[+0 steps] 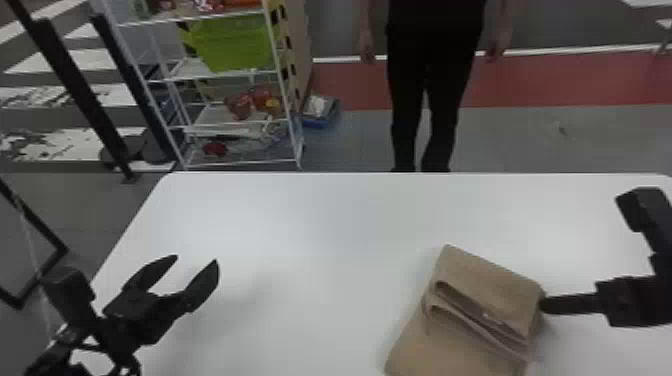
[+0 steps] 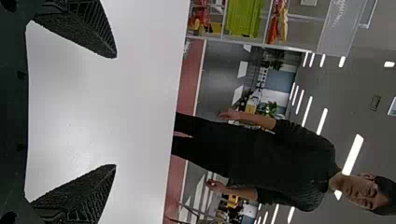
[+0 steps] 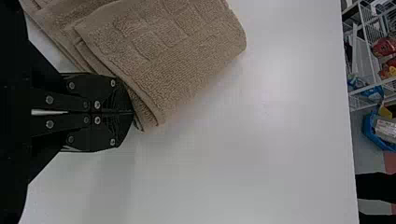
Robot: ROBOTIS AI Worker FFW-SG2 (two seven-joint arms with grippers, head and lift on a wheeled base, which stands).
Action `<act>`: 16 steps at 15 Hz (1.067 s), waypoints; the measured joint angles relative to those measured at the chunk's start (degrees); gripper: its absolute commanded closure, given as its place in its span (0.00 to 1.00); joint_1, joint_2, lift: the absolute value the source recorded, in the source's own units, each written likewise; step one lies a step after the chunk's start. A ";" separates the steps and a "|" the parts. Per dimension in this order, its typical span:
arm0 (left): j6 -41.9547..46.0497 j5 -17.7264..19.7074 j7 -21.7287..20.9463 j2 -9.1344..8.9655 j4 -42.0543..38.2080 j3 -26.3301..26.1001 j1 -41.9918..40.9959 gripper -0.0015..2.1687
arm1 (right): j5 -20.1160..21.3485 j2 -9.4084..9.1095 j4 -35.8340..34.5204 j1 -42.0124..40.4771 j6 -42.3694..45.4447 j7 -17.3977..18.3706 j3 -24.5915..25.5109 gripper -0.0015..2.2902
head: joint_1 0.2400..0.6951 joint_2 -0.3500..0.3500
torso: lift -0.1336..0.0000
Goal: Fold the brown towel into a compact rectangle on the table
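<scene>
We're seeing the towel [image 1: 492, 282] lying partly folded on the table [image 1: 300, 225], toward our right, with a loose, layered edge running across it. Our guess is that we're working on tidying or closing up this fold. If so, we're wanting the right gripper [image 3: 132, 112] low and nearly flat, nudging slowly so the layers are sliding together rather than bunching up. If we're going for a pinch instead, we're needing to open up first and take every layer at that corner, or the top flap will be peeling off by itself. Pressing too hard risks skewing the whole stack.

Pose-wise, our right arm is coming in from the head view's right edge, its gripper pointing inward across the table, tips right at the towel's side. Its fingers are sitting together; honestly, we can't tell if any cloth is caught between them. Our left gripper [image 1: 197, 259] is hovering over the table's left side, fingers spread wide and holding nothing, well apart from the towel.
</scene>
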State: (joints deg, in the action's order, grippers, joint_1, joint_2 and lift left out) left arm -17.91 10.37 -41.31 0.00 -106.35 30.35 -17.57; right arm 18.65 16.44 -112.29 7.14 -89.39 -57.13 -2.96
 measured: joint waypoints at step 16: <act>0.02 -0.20 -0.38 0.00 1.22 1.40 1.43 0.02 | 16.71 -1.98 -3.00 -1.71 27.84 -1.38 -6.79 0.03 | 1.00 0.79 | 0.08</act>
State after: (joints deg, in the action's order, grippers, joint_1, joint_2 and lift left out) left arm -17.89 10.17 -41.69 0.00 -105.13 31.75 -16.14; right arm 35.35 14.46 -115.29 5.43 -61.55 -58.52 -9.75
